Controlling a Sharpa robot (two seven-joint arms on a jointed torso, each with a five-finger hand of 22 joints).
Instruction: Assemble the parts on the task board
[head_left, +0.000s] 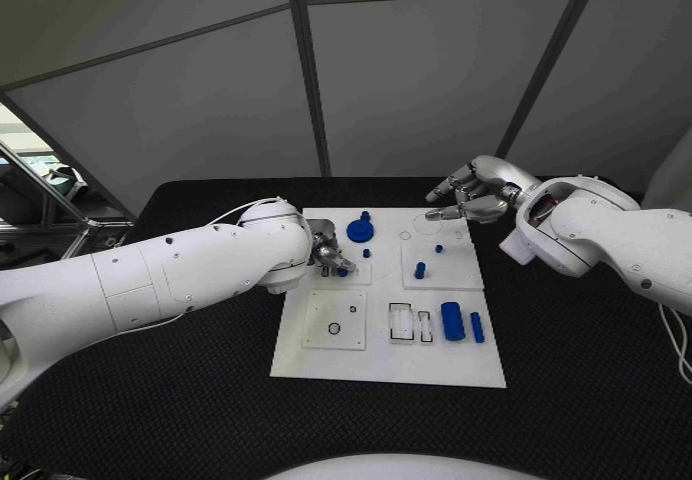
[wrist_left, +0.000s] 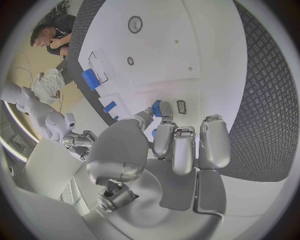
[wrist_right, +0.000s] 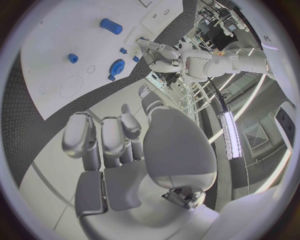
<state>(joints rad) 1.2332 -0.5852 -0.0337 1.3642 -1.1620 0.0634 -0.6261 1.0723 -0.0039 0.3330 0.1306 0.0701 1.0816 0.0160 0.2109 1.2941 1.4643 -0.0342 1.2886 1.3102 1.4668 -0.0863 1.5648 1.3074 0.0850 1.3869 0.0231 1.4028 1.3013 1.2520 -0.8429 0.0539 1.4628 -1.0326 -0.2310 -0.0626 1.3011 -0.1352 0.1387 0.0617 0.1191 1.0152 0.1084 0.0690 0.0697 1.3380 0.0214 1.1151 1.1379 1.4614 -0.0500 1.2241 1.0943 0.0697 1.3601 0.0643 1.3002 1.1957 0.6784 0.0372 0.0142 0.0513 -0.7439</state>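
We see a black table (head_left: 173, 400) with a textured surface; behind it stand grey panels (head_left: 418, 80) joined by dark frame bars (head_left: 307, 80).

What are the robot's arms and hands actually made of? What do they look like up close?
Both arms are thick, rounded tubes in glossy white shells, with visible seams where sections join. A thin pale cable loops along the left arm. The right arm shows a dark opening with reddish parts near its wrist. The left hand and the right hand are silver-grey metal, with smooth segmented fingers and broad rounded palms.
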